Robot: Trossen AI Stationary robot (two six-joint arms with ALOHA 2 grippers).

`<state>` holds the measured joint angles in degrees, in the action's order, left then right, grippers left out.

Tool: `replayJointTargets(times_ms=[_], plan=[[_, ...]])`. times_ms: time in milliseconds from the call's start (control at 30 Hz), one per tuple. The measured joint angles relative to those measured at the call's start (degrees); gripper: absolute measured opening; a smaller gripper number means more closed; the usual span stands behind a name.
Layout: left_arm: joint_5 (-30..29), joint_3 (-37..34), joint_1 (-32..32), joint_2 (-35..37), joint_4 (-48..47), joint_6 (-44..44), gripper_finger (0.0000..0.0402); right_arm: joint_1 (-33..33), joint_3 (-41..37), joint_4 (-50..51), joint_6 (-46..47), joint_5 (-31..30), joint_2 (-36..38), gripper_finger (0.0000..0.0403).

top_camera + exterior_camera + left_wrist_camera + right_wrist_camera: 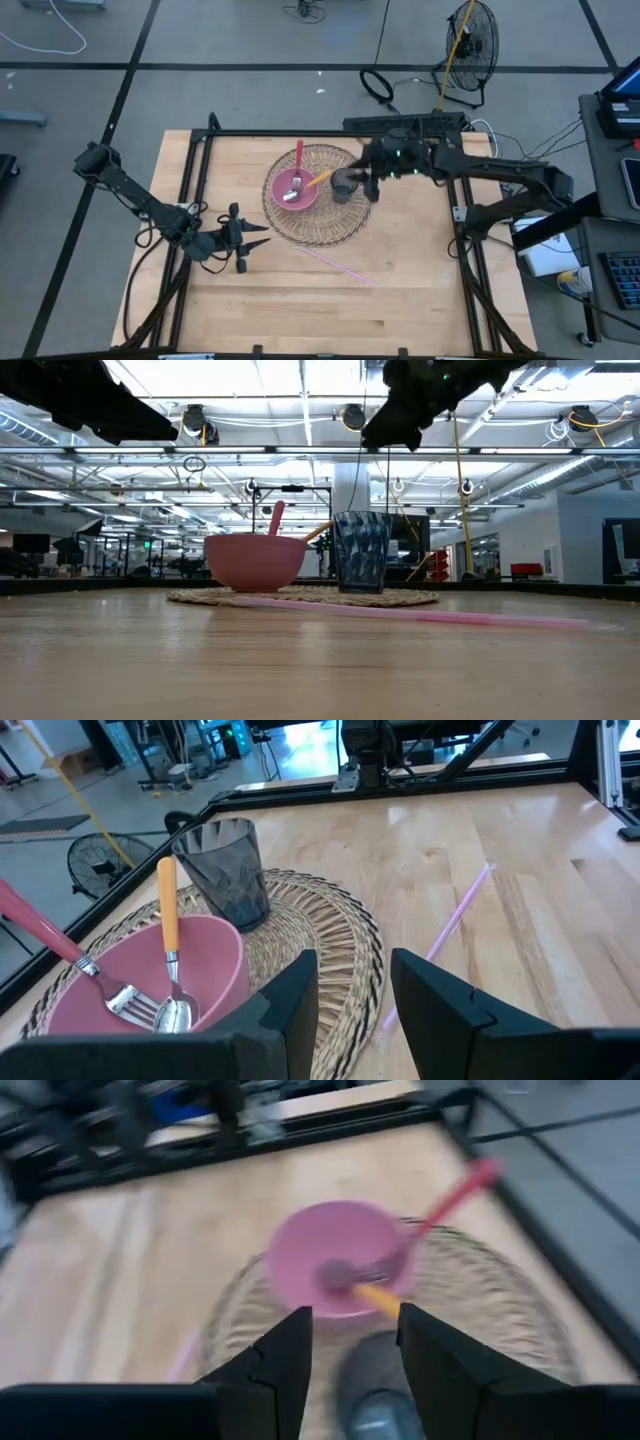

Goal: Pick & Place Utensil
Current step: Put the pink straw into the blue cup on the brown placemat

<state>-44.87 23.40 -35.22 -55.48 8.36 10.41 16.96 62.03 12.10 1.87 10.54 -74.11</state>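
High view: the right pincer (372, 183) hangs over the dark cup (343, 186) on the woven mat (325, 222), fingers spread, empty. Left wrist view: 2 utensils, fork (75, 957) and spoon (170, 963), lie in the pink bowl (215, 960); the left pincer (352, 988) is spread, empty.

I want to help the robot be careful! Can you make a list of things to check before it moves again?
1. Pink bowl sits on the woven mat: ok.
2. Fork and spoon both rest in the bowl: ok.
3. Right gripper is empty, fingers apart: ok.
4. Right gripper is well above the dark cup, not touching it: ok.
5. Left gripper waits off the mat, empty: ok.
6. Pink straw lies on the table, away from both grippers: ok.
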Motion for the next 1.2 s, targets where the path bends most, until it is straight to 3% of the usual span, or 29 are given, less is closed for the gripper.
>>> replayJointTargets(times_ms=[133, 233, 467, 700, 967, 1200], plan=[[-0.1, 0.0, 0.0, 0.0, 0.0, 0.2, 0.0131, -7.7, -2.9, -1.1, 0.0, -0.9, 0.6, 0.0142], [-0.2, 0.0, 0.0, 0.0, 0.1, 0.2, 0.0131, -14.2, -5.9, -1.8, 0.4, -5.3, 0.5, 0.0142], [-0.2, 0.0, 0.0, 0.0, 0.1, 0.2, 0.0131, -28.3, -16.1, -17.0, 2.6, -12.8, 0.2, 0.0142], [-0.2, 0.0, 0.0, 0.0, 0.1, 0.3, 0.0131, -35.3, -22.3, -24.7, 8.9, -20.0, -1.6, 0.0142], [-0.2, 0.0, 0.0, 0.0, 0.8, 0.9, 0.0131, -35.7, -18.6, -33.1, 10.8, -18.0, -13.1, 0.0142], [-0.2, 0.0, 0.0, 0.0, 0.3, 2.7, 0.0131, -35.0, -5.1, -22.7, 9.6, -21.1, -24.7, 0.0141]])
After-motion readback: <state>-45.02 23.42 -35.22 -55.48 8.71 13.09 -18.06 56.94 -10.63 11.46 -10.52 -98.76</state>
